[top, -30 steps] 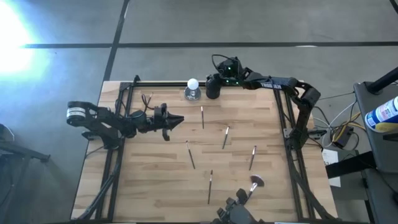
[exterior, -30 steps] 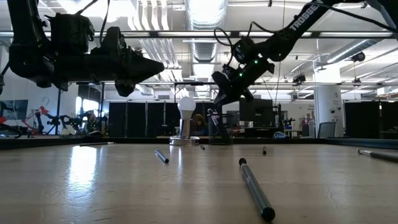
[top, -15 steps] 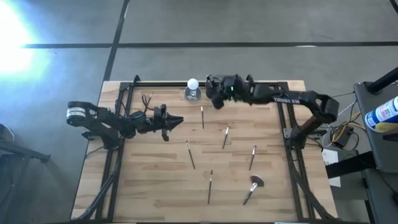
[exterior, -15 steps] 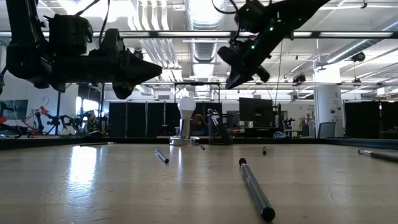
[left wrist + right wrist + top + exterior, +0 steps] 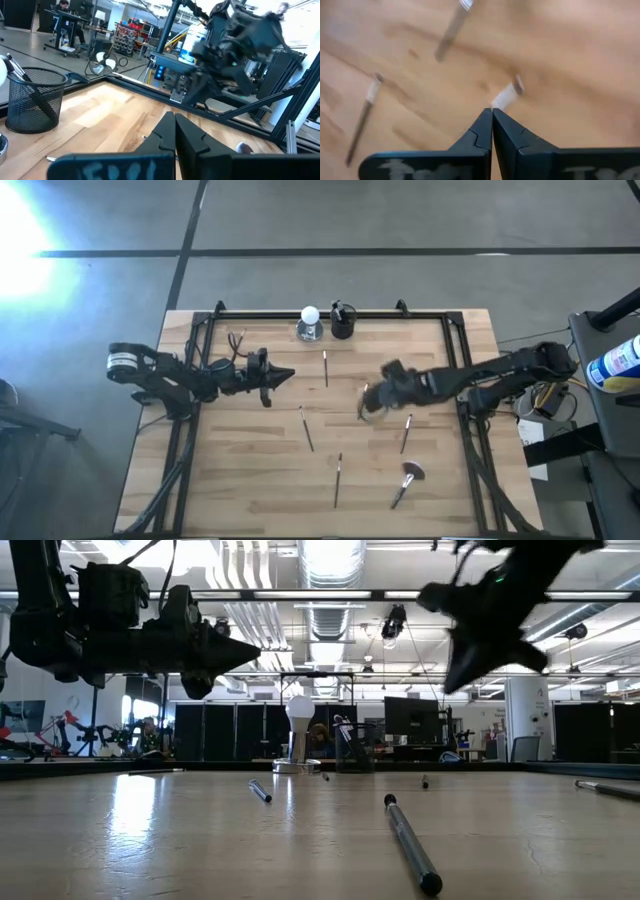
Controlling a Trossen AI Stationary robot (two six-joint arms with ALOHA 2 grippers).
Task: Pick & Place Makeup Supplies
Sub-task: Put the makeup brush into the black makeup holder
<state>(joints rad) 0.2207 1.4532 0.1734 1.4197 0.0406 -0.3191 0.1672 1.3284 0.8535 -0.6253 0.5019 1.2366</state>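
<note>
Several thin makeup brushes lie flat on the wooden table: one [image 5: 325, 368] toward the far side, one [image 5: 307, 428] in the middle, one [image 5: 406, 434] to the right, one [image 5: 338, 480] near the front. A fluffy-headed brush [image 5: 405, 479] lies at the near right. My right gripper [image 5: 372, 404] [image 5: 492, 116] is shut and hovers over a further brush [image 5: 365, 389] [image 5: 506, 95], above the table. My left gripper [image 5: 288, 374] [image 5: 175, 122] is shut and held high over the table's left half, touching nothing.
A black mesh cup [image 5: 342, 322] [image 5: 31, 100] holding brushes stands at the far edge, next to a white ball on a clear base [image 5: 310, 323]. Dark frame rails [image 5: 190, 390] run along the table's sides. Bare wood lies at the near left.
My right arm has swung away from the black cup at the far edge, toward the near and right side, and now hangs over the brush at the table's middle right. The brushes on the table have kept their places.
</note>
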